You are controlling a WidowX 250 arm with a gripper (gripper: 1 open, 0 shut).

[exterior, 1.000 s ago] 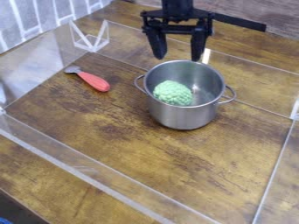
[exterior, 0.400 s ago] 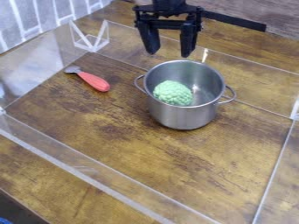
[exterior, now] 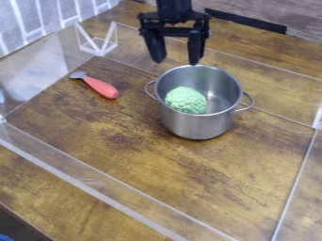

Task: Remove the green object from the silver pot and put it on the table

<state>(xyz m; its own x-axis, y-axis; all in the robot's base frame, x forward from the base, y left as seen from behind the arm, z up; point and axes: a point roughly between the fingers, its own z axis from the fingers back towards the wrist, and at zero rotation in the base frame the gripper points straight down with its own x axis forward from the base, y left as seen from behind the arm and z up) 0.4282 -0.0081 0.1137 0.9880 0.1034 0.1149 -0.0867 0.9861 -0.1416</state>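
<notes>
The gripper (exterior: 172, 52) has drifted toward the left of the view since a second ago, but only slightly, staying above the pot's far rim; nothing else has shifted.

At the left, a red-orange tool (exterior: 98, 87) lies flat on the desk (exterior: 113, 151), well apart from the pot. Right of it, in the middle, the silver pot (exterior: 201, 120) stands upright with the green object (exterior: 186, 100) resting inside on its floor, toward the left wall. Above the pot's back edge hangs the gripper, pointing almost straight down, its jaws spread wide and holding nothing.

The risk from here, as I judge it, lies in the descent. The green lump sits close to the pot's wall, so a finger coming down slightly off line could strike the rim and push or tip the pot. The lump is rounded and bumpy, and a shallow or off-centre pinch might let it roll away or slip out on the lift. The pot's shiny steel may also slide on the wood if nudged.
</notes>
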